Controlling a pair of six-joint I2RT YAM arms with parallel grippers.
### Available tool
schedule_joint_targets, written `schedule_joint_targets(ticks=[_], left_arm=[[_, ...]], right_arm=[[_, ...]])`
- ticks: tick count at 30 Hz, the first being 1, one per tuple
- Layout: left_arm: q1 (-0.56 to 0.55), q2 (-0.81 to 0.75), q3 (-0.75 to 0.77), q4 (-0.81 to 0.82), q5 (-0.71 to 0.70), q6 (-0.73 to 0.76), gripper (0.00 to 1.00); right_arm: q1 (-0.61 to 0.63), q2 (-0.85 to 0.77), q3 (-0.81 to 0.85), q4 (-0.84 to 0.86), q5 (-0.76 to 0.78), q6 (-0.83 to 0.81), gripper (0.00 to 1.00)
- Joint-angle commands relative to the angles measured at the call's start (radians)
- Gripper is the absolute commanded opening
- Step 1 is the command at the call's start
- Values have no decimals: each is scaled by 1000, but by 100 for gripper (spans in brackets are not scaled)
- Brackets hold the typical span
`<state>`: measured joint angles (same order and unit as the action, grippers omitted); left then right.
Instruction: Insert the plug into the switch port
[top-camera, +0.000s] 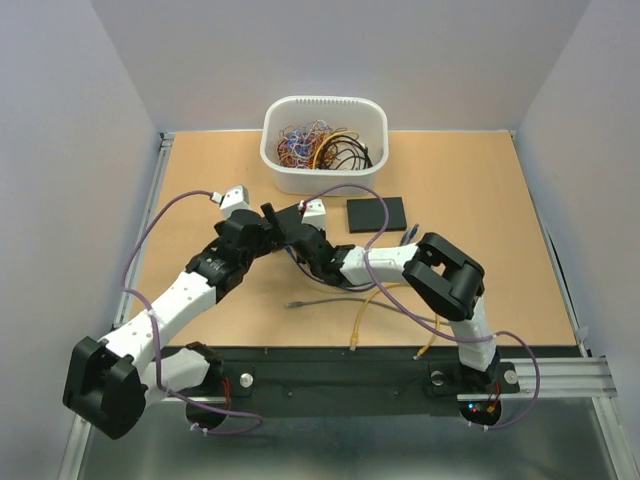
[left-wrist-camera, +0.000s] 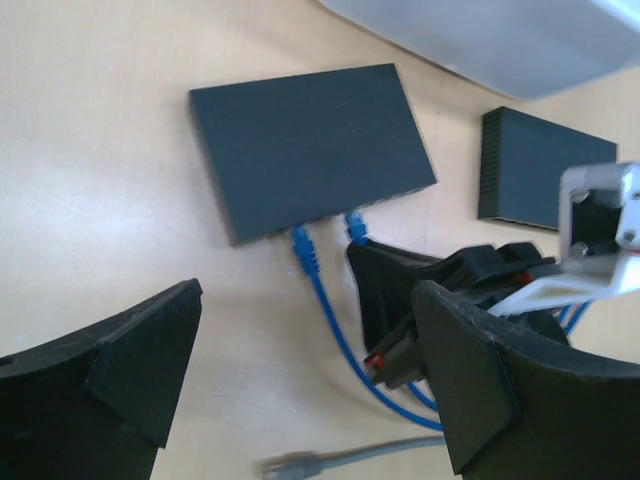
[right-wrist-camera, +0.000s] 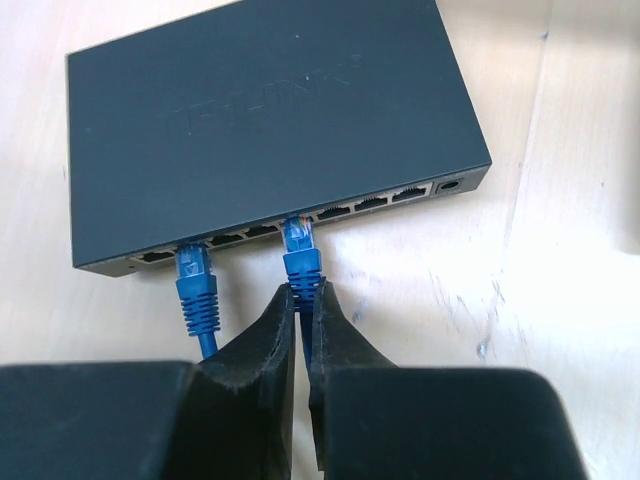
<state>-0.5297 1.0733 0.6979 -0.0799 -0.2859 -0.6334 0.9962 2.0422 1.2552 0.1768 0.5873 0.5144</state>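
The black switch (right-wrist-camera: 270, 120) lies flat with its row of ports (right-wrist-camera: 350, 207) facing me; two blue cables are plugged into it. My right gripper (right-wrist-camera: 304, 295) is shut on the right-hand blue cable, just behind its blue connector (right-wrist-camera: 300, 250). My left gripper (left-wrist-camera: 310, 390) is open and empty, hovering just short of the switch (left-wrist-camera: 310, 140). The yellow cable (top-camera: 375, 295) lies loose on the table near the front edge, its plug (top-camera: 354, 344) untouched. In the top view both grippers (top-camera: 272, 222) (top-camera: 300, 238) meet over the switch and hide it.
A second black box (top-camera: 377, 213) lies right of the switch, also in the left wrist view (left-wrist-camera: 540, 165). A white bin (top-camera: 324, 140) of tangled wires stands at the back. A grey cable's connector (top-camera: 295, 302) lies on the table in front of the grippers.
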Motion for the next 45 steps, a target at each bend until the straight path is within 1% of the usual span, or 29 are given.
schedule_joint_targets(ticks=[1,5,9,10,12,13,17,19,20,22,23,26,27,29,30,32,35,40,44,45], left_arm=[[2,-55,-11,-49,1,6,99],[2,-73,-40,-35,17,6,99],[2,-65,-52,-18,30,11,99],[2,-68,-55,-15,31,12,99],[4,-79,-70,-4,33,11,99],[2,-84,-77,-3,31,11,99],[-1,-115,-115,19,34,5,99],[-9,-128,-135,29,33,1,99],[-10,-130,-144,34,30,3,99],[-18,-128,-147,34,22,3,99],[-21,-127,-149,32,19,6,98],[-29,-130,-162,48,4,5,98],[-32,-134,-178,54,1,5,97],[-32,-139,-196,71,-2,8,96],[-36,-145,-215,75,-7,8,95],[-39,-154,-244,101,-25,5,95],[-41,-162,-268,146,-29,9,95],[-39,-173,-297,189,-32,20,95],[-39,-182,-307,204,-27,26,95],[-39,-188,-307,204,-27,28,95]], right_arm=[[2,30,114,0,140,92,0],[2,44,122,0,103,73,0],[1,12,67,-3,89,53,1],[1,3,47,-3,88,43,11],[1,-26,30,-3,91,-3,24],[2,-39,14,-5,91,-20,36],[2,-118,-37,-7,109,-82,49],[2,-181,-60,-8,98,-122,53],[2,-204,-85,-10,95,-134,53],[2,-293,-118,-10,8,-178,53],[2,-319,-137,-10,-88,-223,53],[2,-410,-192,-13,-286,-307,54],[2,-422,-204,-54,-411,-339,54],[5,-451,-217,-95,-525,-366,55],[7,-458,-226,-111,-614,-379,55],[19,-470,-247,-148,-673,-398,55],[38,-470,-273,-161,-707,-421,55],[71,-407,-269,-174,-721,-481,54],[111,-327,-234,-212,-695,-505,53],[117,-311,-215,-220,-679,-540,53]])
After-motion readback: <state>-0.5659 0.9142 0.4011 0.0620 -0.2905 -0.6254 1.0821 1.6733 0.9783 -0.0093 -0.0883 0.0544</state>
